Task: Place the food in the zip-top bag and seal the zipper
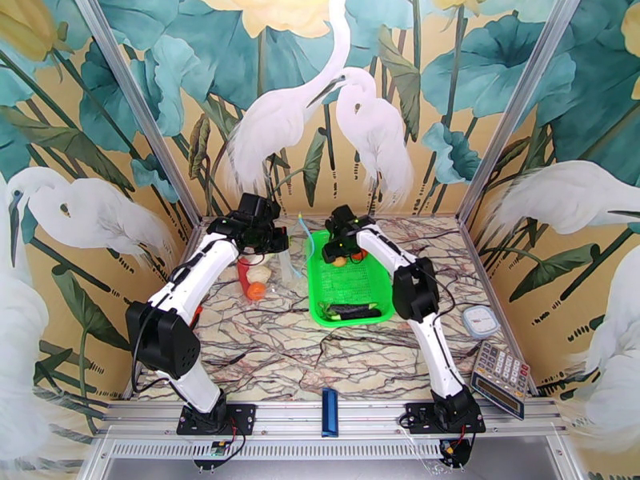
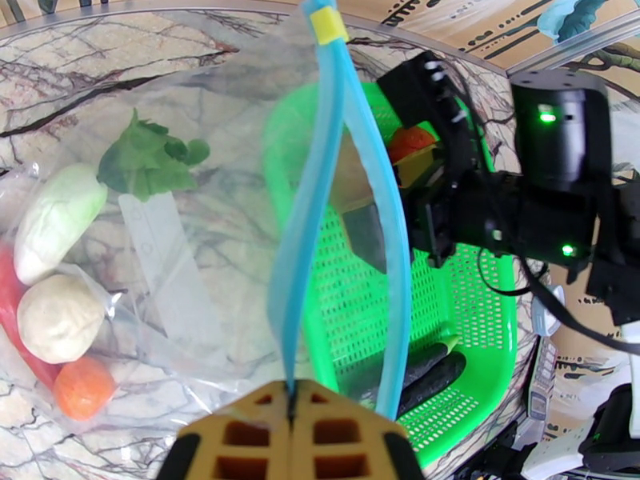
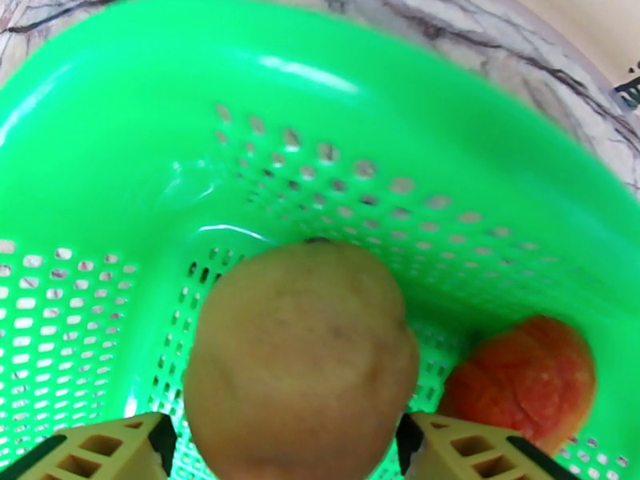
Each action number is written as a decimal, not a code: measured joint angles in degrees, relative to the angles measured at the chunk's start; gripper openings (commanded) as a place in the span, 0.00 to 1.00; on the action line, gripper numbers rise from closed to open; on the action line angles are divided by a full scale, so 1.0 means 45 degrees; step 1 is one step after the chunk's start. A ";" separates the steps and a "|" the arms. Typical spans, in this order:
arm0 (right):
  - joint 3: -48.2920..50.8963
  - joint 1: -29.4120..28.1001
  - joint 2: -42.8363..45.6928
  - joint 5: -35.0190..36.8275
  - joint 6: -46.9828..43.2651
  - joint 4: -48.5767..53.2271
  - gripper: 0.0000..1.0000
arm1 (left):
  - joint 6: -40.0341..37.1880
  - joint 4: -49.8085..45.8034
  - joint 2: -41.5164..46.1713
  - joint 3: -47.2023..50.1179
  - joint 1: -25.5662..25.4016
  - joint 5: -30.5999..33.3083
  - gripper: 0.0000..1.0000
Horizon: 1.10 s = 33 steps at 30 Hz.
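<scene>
The left arm [image 1: 198, 271] rises from its base at 7 o'clock on the surface [image 1: 264, 354]. It folds at a low elbow and runs its forearm toward 1 o'clock, with the wrist bent down over the bag [image 1: 280, 270]. The left jaws are pressed together, pinching one track of the zipper [image 2: 308, 234] at its near end. In the left wrist view the other track bows away toward 3 o'clock, and the two meet at a yellow tab [image 2: 328, 24] at 12 o'clock, so the mouth gapes. The bag's body lies on the surface at 9 o'clock of the basket [image 1: 362, 286], just beside it. Inside it are the radish [image 2: 56, 222], green piece [image 2: 148, 158], garlic [image 2: 60, 318], a tomato [image 2: 84, 387] and the chili [image 2: 6, 290].

The right arm [image 1: 436, 346] climbs from its base at 5 o'clock, with its elbow raised beside the basket's 3 o'clock rim. Its forearm stretches toward 10 o'clock and the wrist tips down into the basket's 11 o'clock corner. The right jaws are spread wide, one on each side of the potato [image 3: 300, 354]; I cannot tell whether they touch it. A second tomato [image 3: 520, 378] lies just beside the potato at its 3 o'clock. The eggplant [image 1: 352, 311] lies along the basket's 6 o'clock wall.
</scene>
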<state>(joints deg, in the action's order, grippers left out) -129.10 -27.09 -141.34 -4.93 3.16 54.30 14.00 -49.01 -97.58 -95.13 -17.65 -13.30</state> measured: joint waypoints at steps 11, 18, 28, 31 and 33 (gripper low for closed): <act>-0.0282 -0.0121 -0.0597 0.0058 0.0151 0.0185 0.59 | 0.0049 -0.0005 0.0000 0.0000 0.0000 0.0005 0.00; 0.0097 0.0000 -0.0311 0.0015 0.0991 -0.0024 0.39 | 0.0068 0.0000 0.0000 0.0005 0.0000 0.0005 0.00; 0.3147 0.0141 0.3784 0.0049 0.1885 -0.1078 0.39 | 0.0087 0.0053 -0.0005 0.0068 0.0000 0.0000 0.00; 0.3415 0.0141 0.5435 -0.0306 0.2059 -0.1360 0.40 | 0.0092 0.0131 -0.0005 0.0068 0.0000 -0.0044 0.00; 0.3492 0.0131 0.6324 -0.0782 0.2171 -0.1622 0.40 | 0.0092 0.0189 -0.0005 0.0087 0.0000 -0.0126 0.00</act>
<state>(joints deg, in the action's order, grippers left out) -113.38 -26.50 -112.88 -8.45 12.93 47.00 14.41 -48.16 -97.60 -94.74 -17.65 -13.87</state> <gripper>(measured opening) 0.517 0.048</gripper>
